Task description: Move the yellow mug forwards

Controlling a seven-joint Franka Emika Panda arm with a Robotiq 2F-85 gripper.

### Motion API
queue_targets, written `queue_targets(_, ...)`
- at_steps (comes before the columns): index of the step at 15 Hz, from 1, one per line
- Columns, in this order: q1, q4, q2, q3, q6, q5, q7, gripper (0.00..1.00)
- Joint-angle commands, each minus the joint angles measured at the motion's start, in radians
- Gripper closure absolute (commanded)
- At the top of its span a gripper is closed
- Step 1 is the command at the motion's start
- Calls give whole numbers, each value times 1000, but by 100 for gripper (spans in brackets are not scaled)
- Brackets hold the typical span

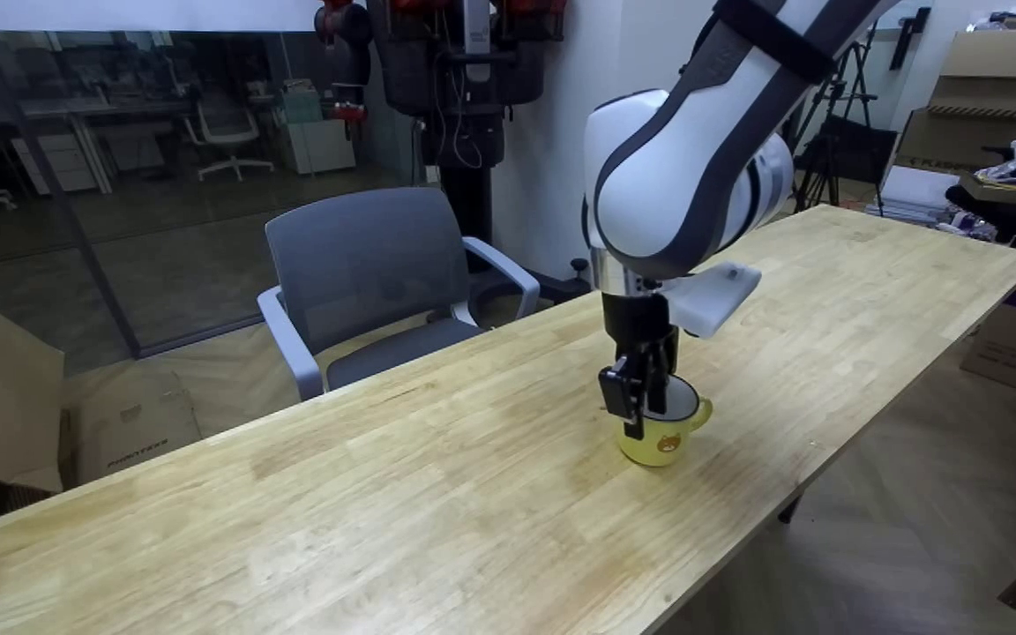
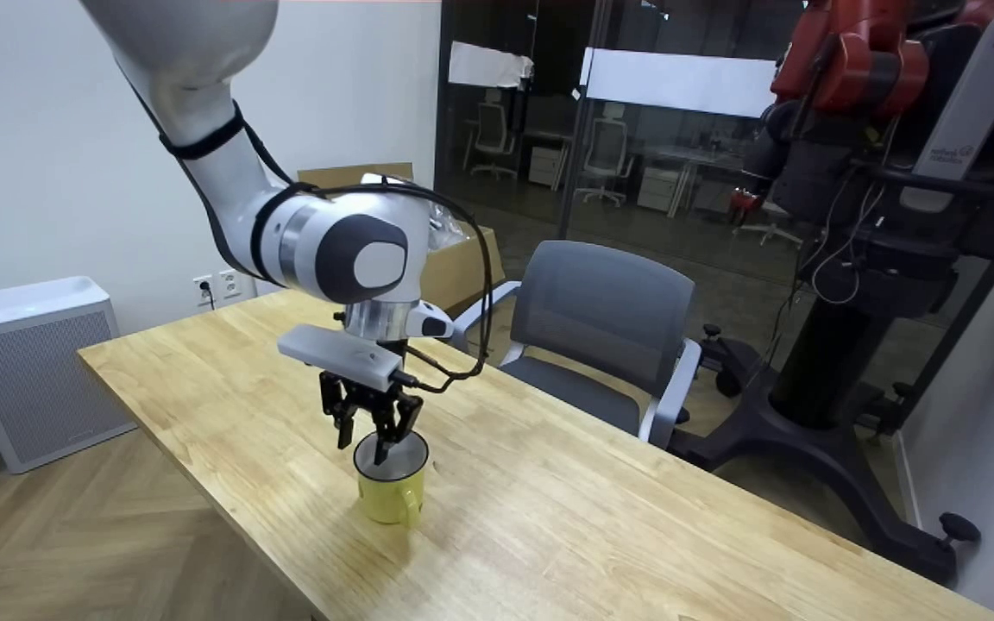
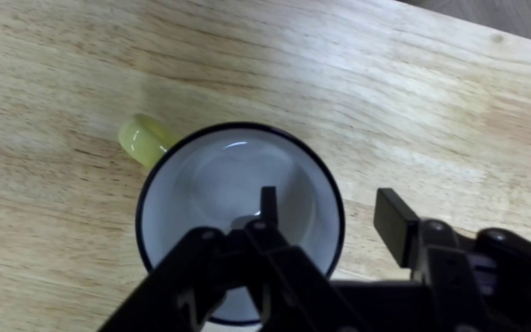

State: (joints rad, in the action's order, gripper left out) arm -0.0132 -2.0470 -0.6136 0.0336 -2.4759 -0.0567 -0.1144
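One yellow mug point(image 1: 667, 438) near table edge point(image 3: 486, 32), wood point(image 1: 384, 494) stretching both ways; hand point(image 3: 331, 213) spread astride rim point(image 3: 242, 125).

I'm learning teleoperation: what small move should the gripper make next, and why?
Probably close the gripper gently on the side of the yellow mug: in the wrist view, the jaws stand open, one finger within the mug's rim, the other outside it.

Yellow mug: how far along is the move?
Done: the hand is at the yellow mug, one finger over its opening, the other finger outside. In progress: probably the grasp, since the fingers stand apart with the mug's wall between them, not closed. Left, if so: close, shift the mug forwards, let go; it stands upright on the table. A fresh release could look the same.
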Motion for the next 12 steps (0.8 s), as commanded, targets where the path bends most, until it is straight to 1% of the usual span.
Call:
queue_targets(1, -11, -52, 73, -13, -5, -11, 30, 11)
queue_targets(2, -22, -65, 93, -25, -13, -25, 47, 4)
queue_targets(3, -30, -76, 110, -33, -19, -35, 59, 1)
queue_targets(5, -35, -95, 150, -37, -23, -29, 84, 0)
queue_targets(6, -14, -38, 79, -18, -10, -18, 31, 0)
queue_targets(8, -14, -44, 94, -17, -7, -17, 31, 0)
queue_targets(12, -14, -43, 78, -18, -10, -17, 30, 0)
